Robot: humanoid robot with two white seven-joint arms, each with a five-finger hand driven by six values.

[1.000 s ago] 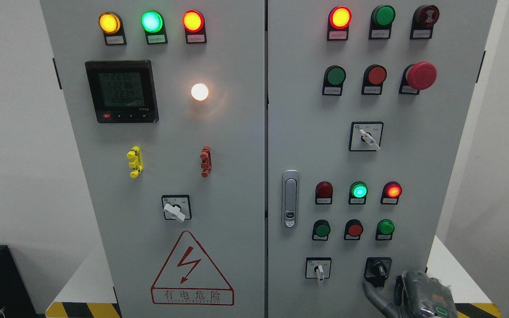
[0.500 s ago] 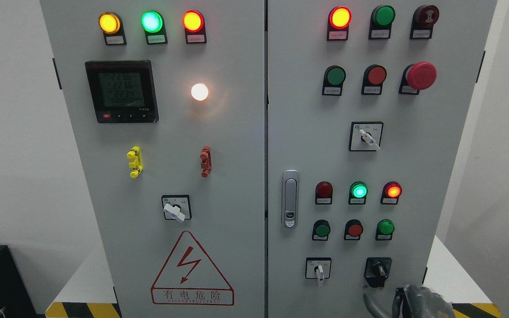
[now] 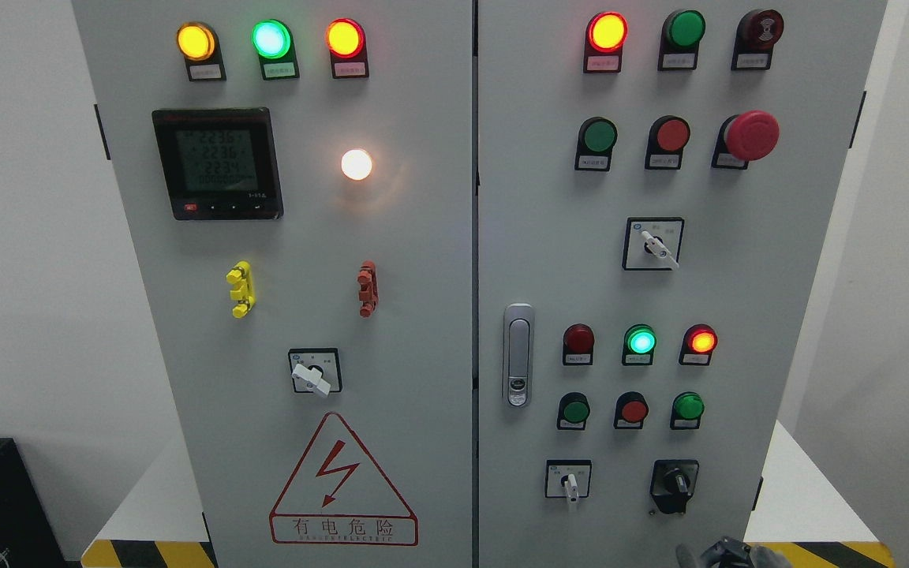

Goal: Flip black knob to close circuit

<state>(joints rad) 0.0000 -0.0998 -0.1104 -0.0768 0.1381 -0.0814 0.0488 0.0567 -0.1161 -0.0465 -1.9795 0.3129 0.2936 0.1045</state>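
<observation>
Black knob (image 3: 675, 480) unobstructed beside white selector (image 3: 570, 483); right hand (image 3: 727, 552) below — grip indiscernible

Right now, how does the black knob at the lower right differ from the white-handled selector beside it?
The black knob has a dark handle on an all-black plate; the white-handled selector has a pale lever on a white plate with a black border. The knob's handle leans slightly right of vertical; the selector's lever points straight down. Both sit in the bottom row of the right door, and nothing touches either.
</observation>
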